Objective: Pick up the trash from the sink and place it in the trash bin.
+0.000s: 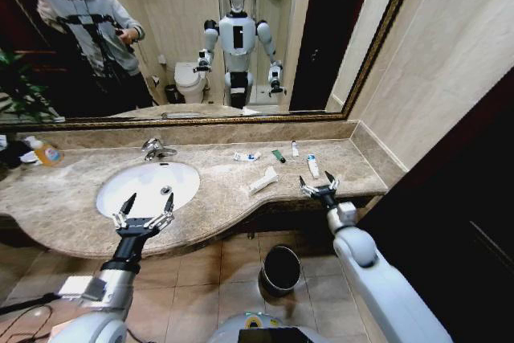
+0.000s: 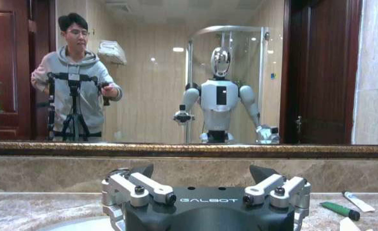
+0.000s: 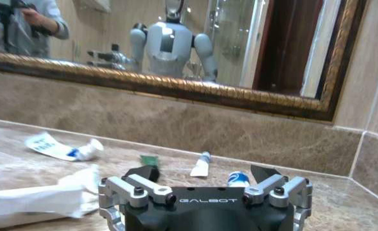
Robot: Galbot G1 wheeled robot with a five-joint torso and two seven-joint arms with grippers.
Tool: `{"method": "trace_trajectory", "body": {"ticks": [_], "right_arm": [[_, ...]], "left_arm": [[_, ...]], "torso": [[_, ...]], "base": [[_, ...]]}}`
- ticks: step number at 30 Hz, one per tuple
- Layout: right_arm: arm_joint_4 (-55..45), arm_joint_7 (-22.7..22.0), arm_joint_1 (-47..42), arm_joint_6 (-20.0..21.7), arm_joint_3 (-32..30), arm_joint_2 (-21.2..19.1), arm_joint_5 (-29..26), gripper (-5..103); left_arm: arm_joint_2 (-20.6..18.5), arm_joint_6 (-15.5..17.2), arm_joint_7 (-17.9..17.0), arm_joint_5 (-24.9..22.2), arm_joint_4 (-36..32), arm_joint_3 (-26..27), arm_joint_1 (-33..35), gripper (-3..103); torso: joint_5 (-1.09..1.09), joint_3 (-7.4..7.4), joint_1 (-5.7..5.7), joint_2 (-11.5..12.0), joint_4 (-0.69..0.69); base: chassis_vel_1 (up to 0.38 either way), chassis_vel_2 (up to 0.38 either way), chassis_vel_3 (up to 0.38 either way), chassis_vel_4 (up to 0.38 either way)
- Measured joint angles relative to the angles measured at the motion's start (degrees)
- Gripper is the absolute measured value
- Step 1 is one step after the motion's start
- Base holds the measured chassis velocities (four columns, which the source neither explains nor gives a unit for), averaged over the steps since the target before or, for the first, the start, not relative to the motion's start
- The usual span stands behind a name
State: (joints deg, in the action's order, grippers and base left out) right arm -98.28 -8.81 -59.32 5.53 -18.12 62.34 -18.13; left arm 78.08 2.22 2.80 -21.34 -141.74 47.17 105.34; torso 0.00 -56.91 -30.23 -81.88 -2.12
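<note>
Five trash pieces (image 1: 264,179) lie on the table (image 1: 217,198) right of the sink (image 1: 148,186); both pincers, left (image 1: 143,206) and right (image 1: 320,185), gape wide (holding nothing), trash bin (image 1: 280,269) on the floor.

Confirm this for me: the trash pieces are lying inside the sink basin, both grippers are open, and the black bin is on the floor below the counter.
One thing is wrong: the head view shows the trash on the marble counter right of the sink, not inside it. The left gripper and right gripper are open, and the black bin sits on the floor below.
</note>
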Motion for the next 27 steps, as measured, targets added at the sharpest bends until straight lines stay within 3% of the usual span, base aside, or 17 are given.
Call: {"method": "trace_trajectory", "body": {"ticks": [6, 18, 27], "right_arm": [[11.09, 0.69, 7.21, -1.24, 1.79, 1.45, 0.28, 100], [17.75, 1.04, 10.60, -0.87, 1.25, 2.13, -0.35, 102], [16.71, 1.62, 10.03, 0.11, 0.48, 1.62, -2.43, 74]], "left_arm": [[0.00, 0.00, 0.00, 0.00, 0.00, 0.00, 0.00, 100], [0.00, 0.00, 0.00, 0.00, 0.00, 0.00, 0.00, 100], [0.00, 0.00, 0.00, 0.00, 0.00, 0.00, 0.00, 100]], "torso": [[0.01, 0.00, 0.00, 0.00, 0.01], [0.01, 0.01, 0.01, 0.00, 0.01], [0.00, 0.01, 0.01, 0.00, 0.01]], "base": [[0.000, 0.000, 0.000, 0.000], [0.000, 0.000, 0.000, 0.000], [0.000, 0.000, 0.000, 0.000]]}}
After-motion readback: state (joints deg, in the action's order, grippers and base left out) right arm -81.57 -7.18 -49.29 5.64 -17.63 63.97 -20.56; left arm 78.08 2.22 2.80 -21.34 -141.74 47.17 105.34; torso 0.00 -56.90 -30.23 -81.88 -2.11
